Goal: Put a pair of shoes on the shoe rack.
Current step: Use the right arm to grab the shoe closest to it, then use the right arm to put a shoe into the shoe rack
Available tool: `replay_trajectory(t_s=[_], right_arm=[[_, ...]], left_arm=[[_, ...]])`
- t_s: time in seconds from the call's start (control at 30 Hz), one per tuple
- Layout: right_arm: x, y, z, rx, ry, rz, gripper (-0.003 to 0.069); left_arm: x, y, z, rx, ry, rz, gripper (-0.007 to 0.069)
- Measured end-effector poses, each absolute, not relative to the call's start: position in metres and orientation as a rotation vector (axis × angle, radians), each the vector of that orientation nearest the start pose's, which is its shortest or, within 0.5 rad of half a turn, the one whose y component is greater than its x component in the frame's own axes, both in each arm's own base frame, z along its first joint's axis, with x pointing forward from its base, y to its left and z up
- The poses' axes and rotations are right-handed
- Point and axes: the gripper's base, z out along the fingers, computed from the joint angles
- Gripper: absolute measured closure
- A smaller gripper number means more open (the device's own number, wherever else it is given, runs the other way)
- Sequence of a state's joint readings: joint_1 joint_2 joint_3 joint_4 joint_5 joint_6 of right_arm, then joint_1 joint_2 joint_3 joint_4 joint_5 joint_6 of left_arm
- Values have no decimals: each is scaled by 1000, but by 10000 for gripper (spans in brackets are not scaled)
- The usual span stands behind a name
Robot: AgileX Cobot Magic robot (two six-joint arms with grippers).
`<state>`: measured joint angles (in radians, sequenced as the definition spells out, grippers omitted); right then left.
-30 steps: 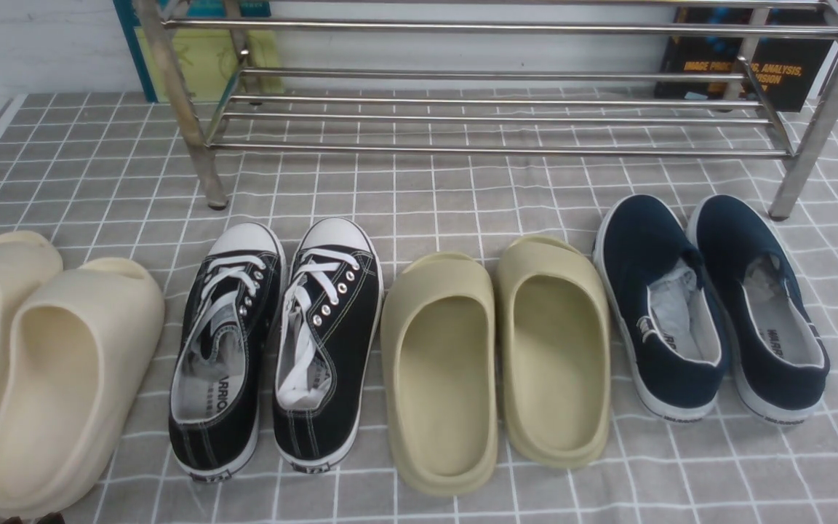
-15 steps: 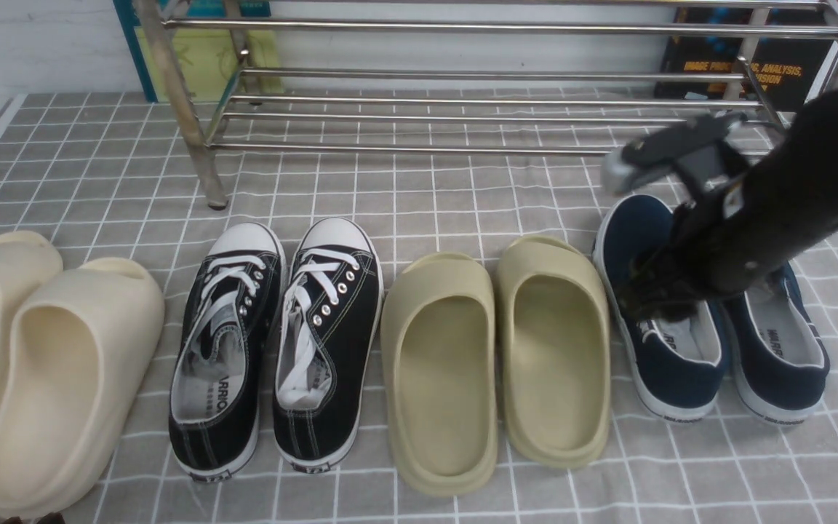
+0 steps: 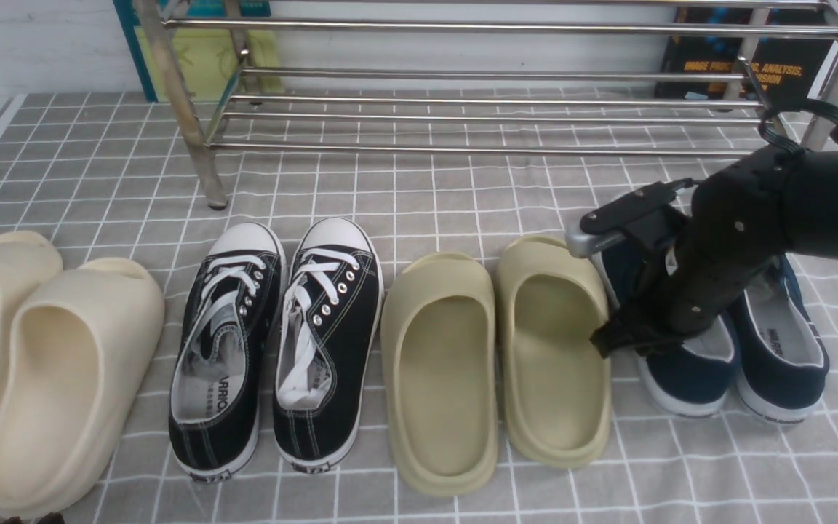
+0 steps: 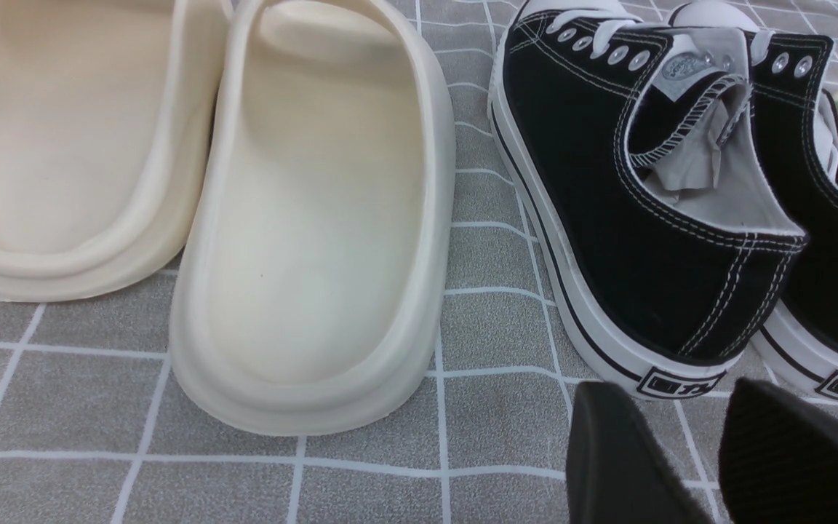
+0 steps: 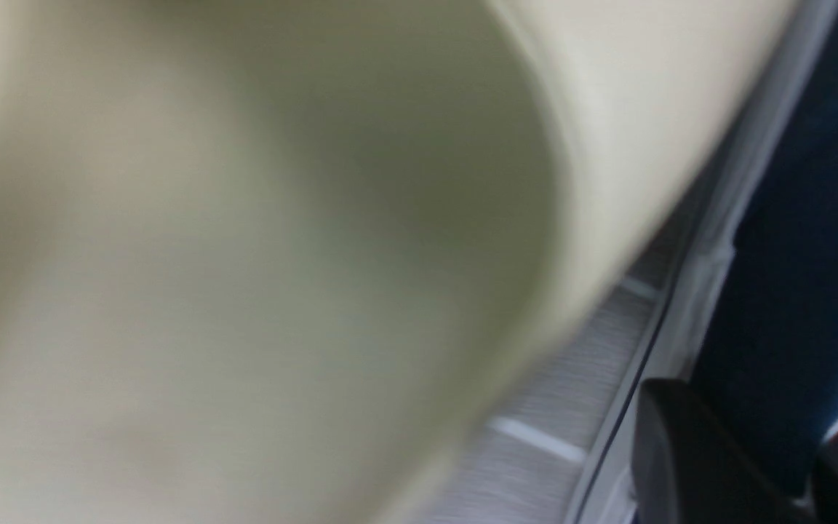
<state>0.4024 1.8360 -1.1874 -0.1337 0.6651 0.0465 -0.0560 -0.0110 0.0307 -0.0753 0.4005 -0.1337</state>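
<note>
The pair of shoes, navy slip-ons with white soles, stands at the right on the checked cloth: the left shoe (image 3: 688, 375) and the right shoe (image 3: 783, 349). My right gripper (image 3: 617, 336) reaches down over the left shoe's outer side. In the right wrist view the right gripper (image 5: 757, 466) is shut on this shoe's navy side wall (image 5: 790, 291), one finger outside by the white sole, the other inside. The silver shoe rack (image 3: 463, 150) stands behind, its shelves bare. My left gripper (image 4: 670, 397) hovers open and holds nothing, just behind the black sneakers' heels.
Olive slides (image 3: 495, 356) lie right beside the held shoe, the nearer one almost touching my right gripper. Black lace-up sneakers (image 3: 281, 342) and cream slides (image 3: 41, 364) fill the left. Books (image 3: 746, 65) lean behind the rack.
My right arm came in from the right, dropped onto the left navy shoe and closed on its side wall. The other shoes have not moved.
</note>
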Motion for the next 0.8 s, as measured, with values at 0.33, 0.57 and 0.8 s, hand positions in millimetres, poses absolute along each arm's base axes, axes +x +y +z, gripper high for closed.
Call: replay_trajectory(t_s=[0.33,0.57,0.8], right_arm=[[348,135,274,-571,2642,-69,613],[372,139,297,-543,2533,-40,613],[434,139,264,-471,2532,-30,613]], left_arm=[[52,-6,168,-120,1904,-203,386],[52,-6,168,-120,1904,-203,386],[52,-6,168,-120,1904,-203,386]])
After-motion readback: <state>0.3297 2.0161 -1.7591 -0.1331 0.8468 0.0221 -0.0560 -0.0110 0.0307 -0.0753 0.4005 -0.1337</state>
